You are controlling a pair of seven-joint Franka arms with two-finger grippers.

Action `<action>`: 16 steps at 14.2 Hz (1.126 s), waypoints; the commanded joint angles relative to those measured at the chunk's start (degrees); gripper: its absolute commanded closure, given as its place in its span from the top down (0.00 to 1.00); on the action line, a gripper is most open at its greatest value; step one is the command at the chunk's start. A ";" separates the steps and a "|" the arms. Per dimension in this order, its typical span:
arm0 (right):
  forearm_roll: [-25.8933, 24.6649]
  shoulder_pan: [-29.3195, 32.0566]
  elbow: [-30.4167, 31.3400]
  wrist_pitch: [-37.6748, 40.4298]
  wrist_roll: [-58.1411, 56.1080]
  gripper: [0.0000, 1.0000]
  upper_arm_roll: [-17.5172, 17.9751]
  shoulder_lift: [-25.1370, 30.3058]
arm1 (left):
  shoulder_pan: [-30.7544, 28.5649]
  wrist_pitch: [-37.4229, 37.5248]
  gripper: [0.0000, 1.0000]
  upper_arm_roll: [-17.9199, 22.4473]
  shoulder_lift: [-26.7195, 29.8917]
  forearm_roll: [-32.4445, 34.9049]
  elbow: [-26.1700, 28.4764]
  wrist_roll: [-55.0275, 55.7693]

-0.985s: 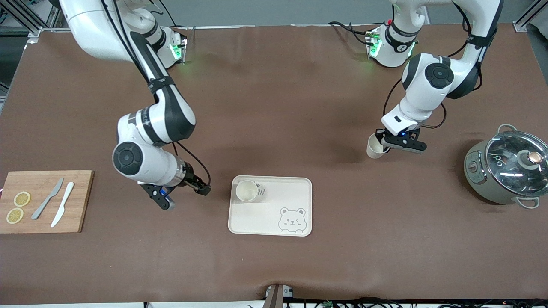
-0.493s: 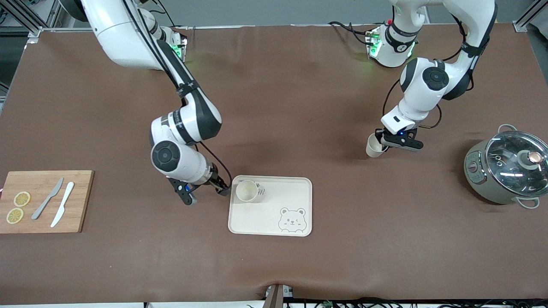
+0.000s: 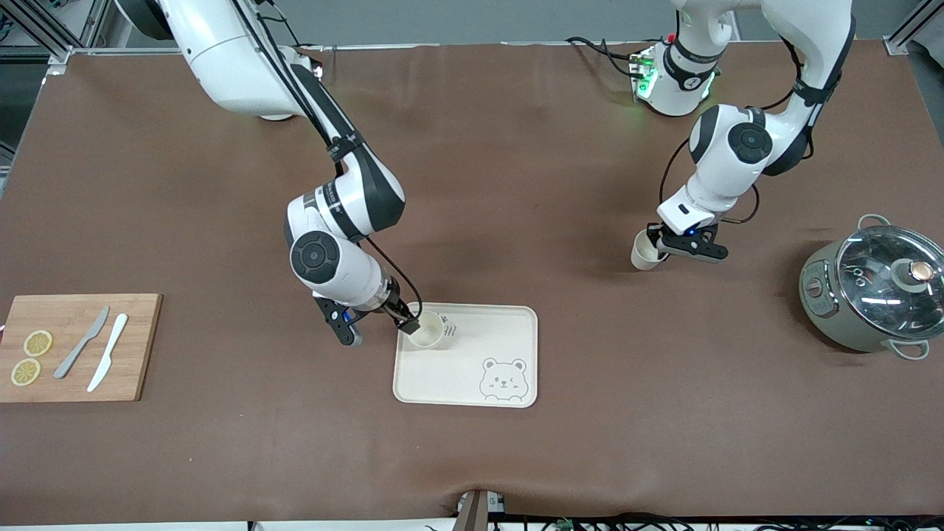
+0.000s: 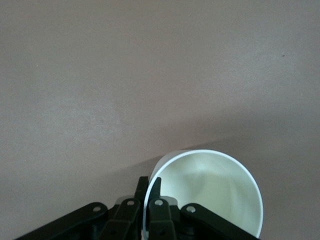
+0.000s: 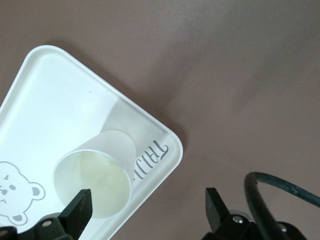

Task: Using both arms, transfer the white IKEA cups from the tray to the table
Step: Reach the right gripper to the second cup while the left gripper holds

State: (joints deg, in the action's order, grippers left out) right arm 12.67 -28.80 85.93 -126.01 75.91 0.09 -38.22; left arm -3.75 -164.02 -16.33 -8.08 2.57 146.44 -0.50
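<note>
The brown bench [image 3: 516,457] is carrying a cream bear tray [image 3: 472,383] near its middle, and one white cup [image 3: 426,329] is standing upright in the tray's corner toward the right arm's end. The right claw [image 3: 408,322] is hanging spread wide at that cup's rim, one finger [image 5: 79,209] over its mouth. Toward the left arm's end, the left claw [image 3: 658,248] is pinching the wall of the second white cup [image 3: 646,252] over bare bench.
</note>
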 commanded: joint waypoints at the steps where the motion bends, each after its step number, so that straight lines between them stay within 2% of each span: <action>1: 1.22 -1.17 -1.64 -1.43 0.65 1.00 -0.53 -1.94 | -1.26 -1.04 0.00 -1.07 -1.06 -0.02 0.51 -1.08; 6: 0.95 -1.43 -1.64 -2.84 0.73 0.99 -0.53 -3.70 | -2.66 -0.95 0.00 -1.42 -1.95 -0.11 0.34 -1.08; 11: 0.95 -1.87 -1.99 -3.10 0.74 0.59 -0.53 -4.05 | -2.58 -0.96 0.00 -2.04 -2.03 -0.99 0.34 -1.08; 12: 0.95 -1.87 -2.34 -3.02 0.74 0.54 -0.53 -4.05 | -2.58 -0.95 0.00 -2.30 -2.03 -0.99 0.16 -1.08; 13: 1.13 -1.87 -2.43 -3.10 0.74 0.49 -0.53 -4.14 | -2.58 -0.95 0.11 -2.39 -2.03 -0.99 0.16 -1.08; 14: 1.13 -1.87 -2.69 -3.11 0.82 0.46 -0.53 -4.49 | -2.58 -0.95 0.32 -2.48 -2.03 -0.99 0.16 -1.08; 15: 0.95 -1.87 -3.22 -3.11 1.08 0.44 -0.53 -4.58 | -2.49 -1.04 0.43 -2.48 -1.95 -0.99 0.07 -1.08; 16: 0.95 -1.87 -3.39 -3.11 1.26 0.44 -0.53 -4.67 | -2.58 -0.96 0.44 -2.48 -2.03 -1.07 0.07 -1.08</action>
State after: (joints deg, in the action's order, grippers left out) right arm 12.67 -30.07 84.87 -129.30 76.07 0.07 -41.47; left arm -5.18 -164.23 -17.65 -10.30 2.53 146.41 -0.53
